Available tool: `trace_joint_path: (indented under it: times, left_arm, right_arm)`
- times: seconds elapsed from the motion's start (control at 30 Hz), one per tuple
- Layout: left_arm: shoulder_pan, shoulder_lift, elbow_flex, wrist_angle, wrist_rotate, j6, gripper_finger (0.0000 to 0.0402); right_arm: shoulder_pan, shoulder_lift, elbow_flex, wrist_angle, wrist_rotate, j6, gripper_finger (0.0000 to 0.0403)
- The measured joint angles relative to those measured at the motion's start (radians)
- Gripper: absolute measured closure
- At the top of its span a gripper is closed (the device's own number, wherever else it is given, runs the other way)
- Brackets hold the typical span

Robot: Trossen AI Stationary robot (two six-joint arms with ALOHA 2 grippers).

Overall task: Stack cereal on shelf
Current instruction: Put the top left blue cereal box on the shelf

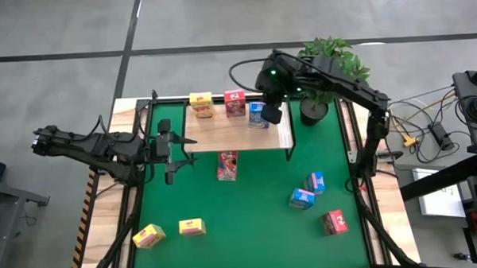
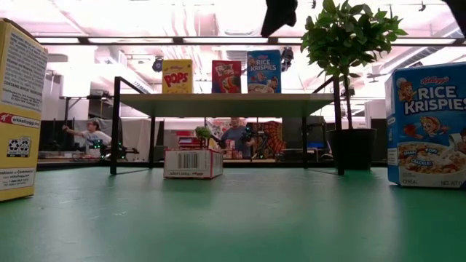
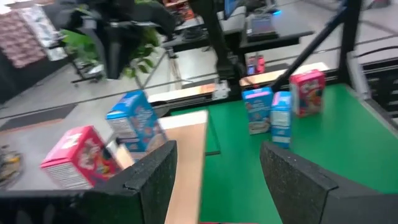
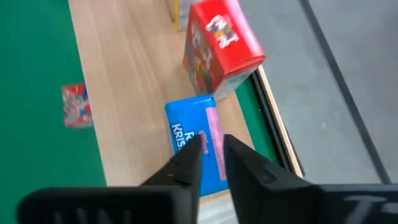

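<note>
Cereal: 3 boxes [image 1: 234, 104] on shelf [image 1: 223, 134]; right gripper [image 4: 211, 163] narrow above, left gripper [image 3: 214, 171] half open.

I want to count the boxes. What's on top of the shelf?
Three cereal boxes stand on the shelf: yellow Pops, red Froot Loops, blue Rice Krispies. The right hand partly covers the blue one from above.

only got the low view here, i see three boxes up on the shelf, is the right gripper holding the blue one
Observer: No. The right gripper hangs just above the blue Rice Krispies box, fingers nearly closed, not around it.
Operator: where's the left arm
Observer: The left gripper waits open at the shelf's left end.
Operator: how many boxes left on the mat
Observer: Six; the nearest to the shelf is a red box lying flat.
</note>
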Motion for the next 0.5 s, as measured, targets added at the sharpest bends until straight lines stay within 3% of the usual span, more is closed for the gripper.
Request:
trace_joint_path:
  times: [0.17,0.33,0.5]
  left_arm:
    - [0.0,-0.001,0.0,-0.02,-0.047,0.017,0.0188]
    - [0.0,0.0,0.0,-0.046,-0.054,0.017,0.0188]
    - [0.0,0.0,-0.001,-0.055,-0.054,0.017,0.0188]
  right_arm:
    - [0.007,0.064,0.063,-0.036,0.003,-0.089,0.0263]
    - [0.019,0.102,0.082,-0.039,0.074,-0.163,0.0184]
    - [0.02,0.122,0.081,-0.058,0.079,-0.161,0.0137]
